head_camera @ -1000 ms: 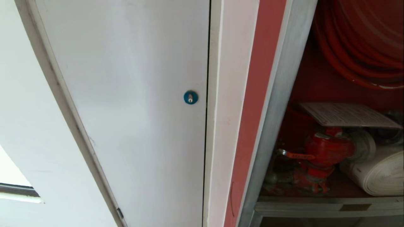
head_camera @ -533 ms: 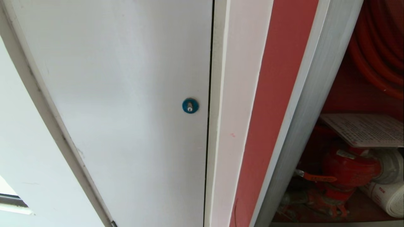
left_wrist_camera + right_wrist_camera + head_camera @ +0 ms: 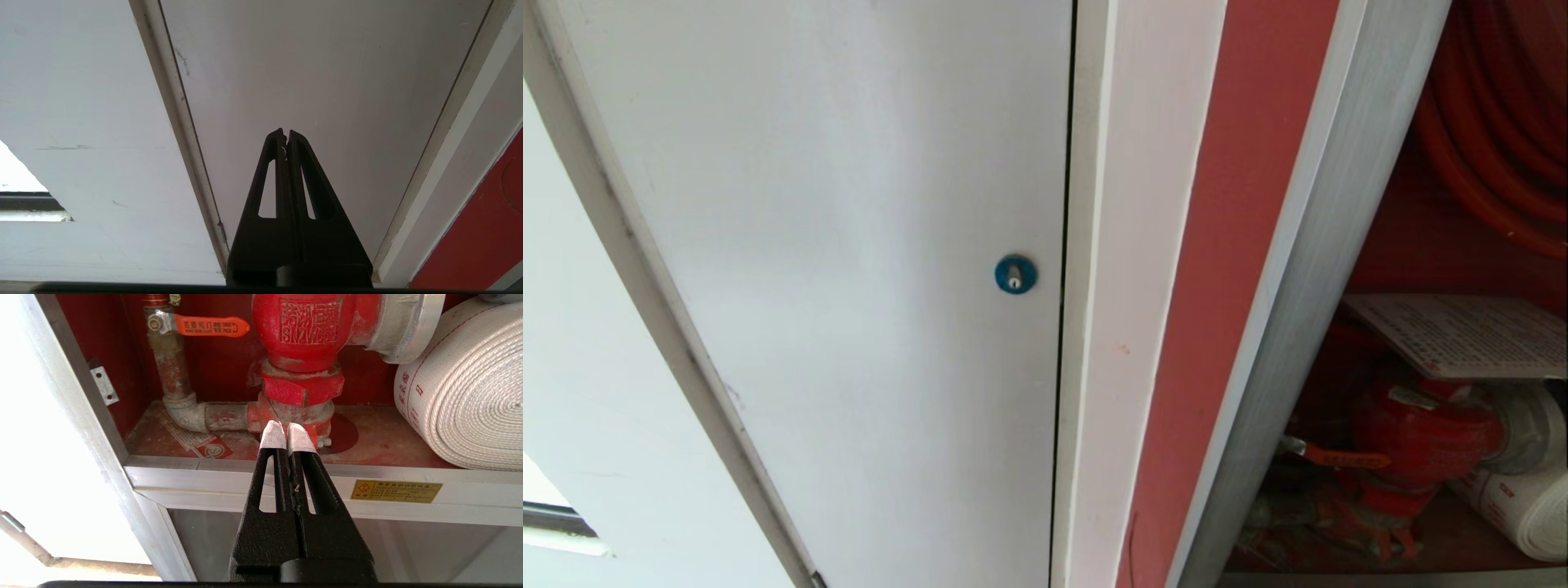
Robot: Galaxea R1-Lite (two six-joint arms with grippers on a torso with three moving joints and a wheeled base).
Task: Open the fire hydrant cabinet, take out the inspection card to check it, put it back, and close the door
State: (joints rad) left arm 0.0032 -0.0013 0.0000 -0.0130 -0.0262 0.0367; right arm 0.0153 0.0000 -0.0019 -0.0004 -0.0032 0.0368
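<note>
Cabinet access is already there: the fire hydrant cabinet [image 3: 1347, 245] stands open at the right of the head view, and the inspection card [image 3: 1462, 335] lies flat on top of the red valve [image 3: 310, 330], long edge running sideways. Right tool [image 3: 288, 435], clenched on nothing, points at the valve's base, so the card sits above it (the nearer arm by far). Left tool [image 3: 285, 136], also clenched and empty, faces the white panel [image 3: 849, 245].

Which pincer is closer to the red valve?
Right. The right pincer points straight at the red valve, just outside the cabinet. The left pincer faces only the white panel.
</note>
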